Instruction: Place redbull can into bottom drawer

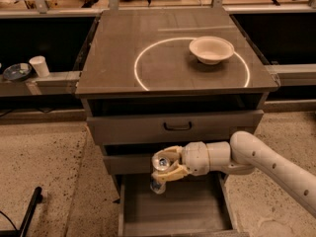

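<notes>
1 slim silver-grey redbull can (161, 163); 1 cream two-finger gripper (166, 168) clasping it above the open bottom drawer (173, 212); 3 grey-brown cabinet drawers (138, 128); 1 cream round bowl (211, 49); 1 white paper cup (39, 66).

cabinet top (163, 38) — bowl (211, 49); hand (166, 166) with redbull can (157, 185) over bottom drawer (173, 212)

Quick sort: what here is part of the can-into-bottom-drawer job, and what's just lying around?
Job:
- redbull can, gripped in the claw
- bottom drawer, open, with the claw above its back part

Lying about:
- bowl on the cabinet top
- white cup and dark dish on the left ledge
</notes>
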Robot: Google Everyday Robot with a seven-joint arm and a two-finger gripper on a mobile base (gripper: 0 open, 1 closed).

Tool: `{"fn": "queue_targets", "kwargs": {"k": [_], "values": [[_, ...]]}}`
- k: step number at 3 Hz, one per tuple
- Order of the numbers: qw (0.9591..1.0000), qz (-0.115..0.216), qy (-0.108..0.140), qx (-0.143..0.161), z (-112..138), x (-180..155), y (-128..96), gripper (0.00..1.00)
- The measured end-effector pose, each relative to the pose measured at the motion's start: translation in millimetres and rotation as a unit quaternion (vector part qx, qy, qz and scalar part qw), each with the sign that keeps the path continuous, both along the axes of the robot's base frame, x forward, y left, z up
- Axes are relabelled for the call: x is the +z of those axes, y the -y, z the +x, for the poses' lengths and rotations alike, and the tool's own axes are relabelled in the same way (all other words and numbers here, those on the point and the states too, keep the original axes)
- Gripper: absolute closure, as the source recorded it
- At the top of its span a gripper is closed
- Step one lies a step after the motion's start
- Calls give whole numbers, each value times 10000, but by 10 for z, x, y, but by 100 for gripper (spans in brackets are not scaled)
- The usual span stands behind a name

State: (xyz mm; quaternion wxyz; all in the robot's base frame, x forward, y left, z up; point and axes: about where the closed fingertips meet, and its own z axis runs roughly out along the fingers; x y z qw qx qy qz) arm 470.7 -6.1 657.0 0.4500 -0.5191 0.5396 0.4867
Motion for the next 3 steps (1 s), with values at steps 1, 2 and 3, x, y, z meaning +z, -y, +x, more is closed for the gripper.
{"fn": "queue_targets", "kwargs": {"k": [1, 2, 3], "values": [[9989, -186, 262, -341, 83, -914, 55, 100], [9989, -186, 262, -341, 83, -914, 55, 100], [9979, -129, 402, -486, -79, -1532, -133, 100]]}}
